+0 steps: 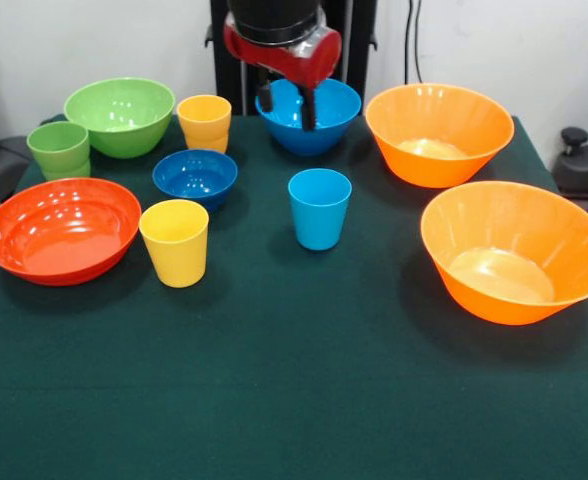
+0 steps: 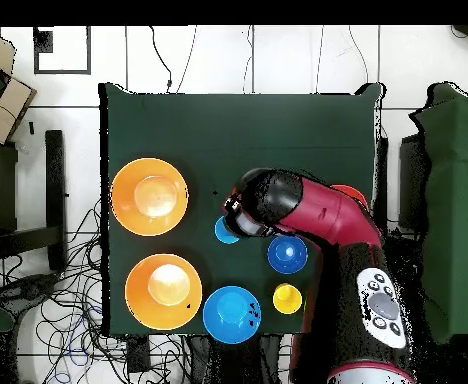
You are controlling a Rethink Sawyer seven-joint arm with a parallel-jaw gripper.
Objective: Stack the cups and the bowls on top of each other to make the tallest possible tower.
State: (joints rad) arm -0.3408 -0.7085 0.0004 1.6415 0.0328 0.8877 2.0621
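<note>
a: what's nearest the camera?
b: one big orange bowl [image 1: 515,252] at the right. then the yellow cup [image 1: 175,242], the blue cup [image 1: 319,208] and the red bowl [image 1: 61,229] at the left.

a: and behind those?
b: the dark blue bowl [image 1: 195,177], a second orange bowl [image 1: 438,132], the green cup [image 1: 59,149]. at the back, the green bowl [image 1: 120,115], another yellow cup [image 1: 204,122] and the light blue bowl [image 1: 308,115].

a: the gripper [image 1: 288,103]?
b: over the light blue bowl, holding nothing; open or closed, can't tell. nothing is stacked.
</note>
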